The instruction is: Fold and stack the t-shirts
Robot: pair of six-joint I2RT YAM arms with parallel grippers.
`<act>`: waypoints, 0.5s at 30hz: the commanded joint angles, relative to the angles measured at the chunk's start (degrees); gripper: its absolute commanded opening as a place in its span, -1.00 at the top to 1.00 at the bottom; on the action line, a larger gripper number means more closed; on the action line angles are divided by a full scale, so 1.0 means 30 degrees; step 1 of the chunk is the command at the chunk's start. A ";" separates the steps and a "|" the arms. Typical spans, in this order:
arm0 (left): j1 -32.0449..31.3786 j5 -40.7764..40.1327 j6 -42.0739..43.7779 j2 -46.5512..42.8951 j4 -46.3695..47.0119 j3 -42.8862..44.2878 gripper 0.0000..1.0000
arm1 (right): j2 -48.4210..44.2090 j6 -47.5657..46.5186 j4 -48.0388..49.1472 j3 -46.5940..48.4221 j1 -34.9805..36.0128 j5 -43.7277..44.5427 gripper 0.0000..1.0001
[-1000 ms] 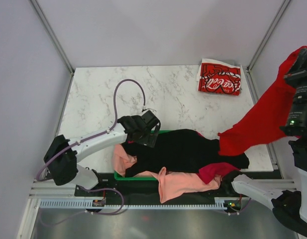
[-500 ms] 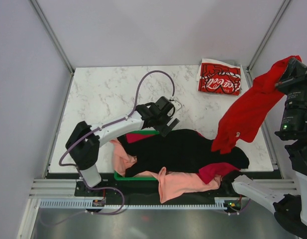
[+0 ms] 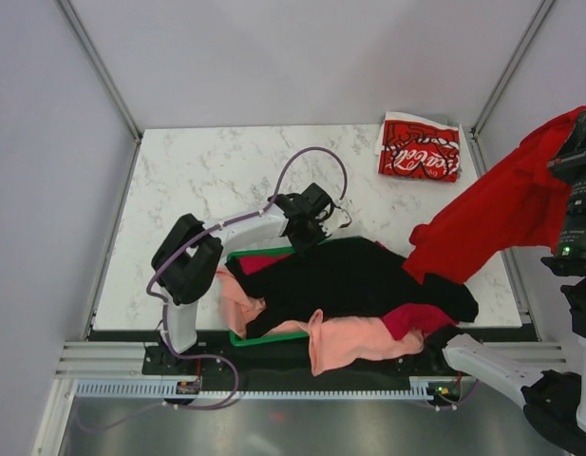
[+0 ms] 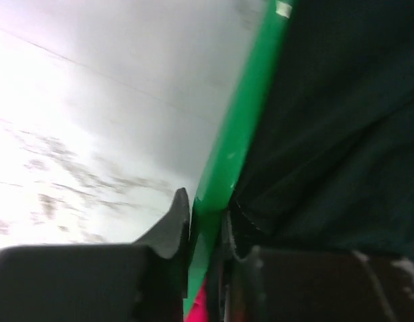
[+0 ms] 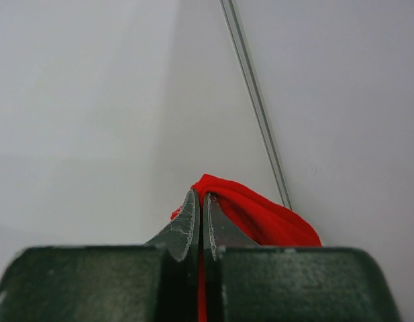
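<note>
My right gripper (image 5: 201,194) is shut on a bunched fold of the plain bright red t-shirt (image 5: 260,218). It holds that shirt (image 3: 506,209) high at the right edge, with the lower end drooping toward the pile. My left gripper (image 3: 307,233) sits at the far edge of the pile. Its fingers (image 4: 176,218) stand close together on either side of the green tray's rim (image 4: 240,134), with the black t-shirt (image 4: 341,134) against the right finger. The black t-shirt (image 3: 359,280) covers the tray, with salmon-pink (image 3: 354,340) and magenta (image 3: 416,318) shirts at the near side. A folded Coca-Cola shirt (image 3: 421,147) lies at the back right.
The green tray (image 3: 264,254) shows only at its left part under the shirts. White marble tabletop (image 3: 198,180) stretches behind and left of the pile. Grey walls and metal posts enclose the table. A purple cable (image 3: 316,157) loops above the left arm.
The left arm swung right and forward to the tray's far edge and its jaws closed there. The right arm swayed, and the hanging red shirt swung in, then out to the right.
</note>
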 commanded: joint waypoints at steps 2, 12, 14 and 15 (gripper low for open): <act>0.2392 -0.1074 -0.2239 0.1741 -0.0887 0.1610 0.96 | -0.0232 -0.0136 0.0634 0.0192 0.0013 -0.0279 1.00; 0.9627 -0.6749 -0.3643 0.2593 -0.1533 0.3872 0.96 | -0.1054 0.0069 -0.0241 -0.0746 0.0014 -0.0397 1.00; 1.1676 -0.8273 -0.4492 0.2855 -0.1503 0.4513 0.96 | -0.0966 0.0917 -0.0886 -0.0658 0.0014 -0.0864 1.00; 1.2438 -0.8889 -0.5570 0.3437 -0.2287 0.5068 0.96 | -0.0994 0.1238 -0.1556 -0.0774 0.0014 -0.1098 1.00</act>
